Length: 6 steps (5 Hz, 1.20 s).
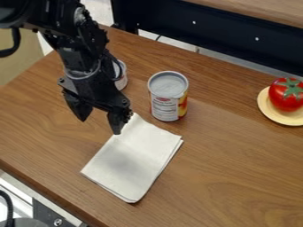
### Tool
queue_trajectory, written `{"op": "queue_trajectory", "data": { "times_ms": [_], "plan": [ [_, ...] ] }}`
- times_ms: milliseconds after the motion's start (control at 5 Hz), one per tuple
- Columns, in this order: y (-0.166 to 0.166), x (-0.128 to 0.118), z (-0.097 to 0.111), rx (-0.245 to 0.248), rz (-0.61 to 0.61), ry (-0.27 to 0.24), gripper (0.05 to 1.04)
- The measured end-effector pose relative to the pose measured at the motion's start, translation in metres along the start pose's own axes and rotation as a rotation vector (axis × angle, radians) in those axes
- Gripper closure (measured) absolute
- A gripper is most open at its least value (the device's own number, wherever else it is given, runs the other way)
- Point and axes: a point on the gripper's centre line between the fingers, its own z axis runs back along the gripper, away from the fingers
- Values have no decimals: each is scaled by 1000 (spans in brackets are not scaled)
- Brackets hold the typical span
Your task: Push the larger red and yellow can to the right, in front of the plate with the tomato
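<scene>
The black gripper [99, 126] hangs over the wooden table at the upper left, its two fingers spread apart with nothing between them. Its right finger is over the top corner of a folded white cloth [133, 155] that lies flat on the table. Just right of the gripper a can [168, 96] with a grey top and a white, red and yellow label stands upright, apart from it. Behind the arm is another can [121, 76], partly hidden by it.
At the right edge a red tomato [286, 95] with a green top rests on a small yellow plate [274, 116]. A dark metal beam [225, 39] runs beyond the table's back edge. The wooden table [237, 177] ends at the lower left beside metal equipment.
</scene>
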Motion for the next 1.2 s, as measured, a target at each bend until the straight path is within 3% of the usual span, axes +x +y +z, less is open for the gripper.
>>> {"op": "queue_trajectory", "data": {
  "times_ms": [200, 400, 800, 1000, 1200],
  "plan": [
    [-2, -3, -3, -1, 4, 20, 87],
    [-13, 6, -9, 46, 145, 31, 87],
    [-20, 53, -5, -3, 656, -50, 87],
    [-13, 83, -3, -76, 927, -70, 87],
    [-7, 102, -3, -26, 1184, -56, 87]
  ]
}}
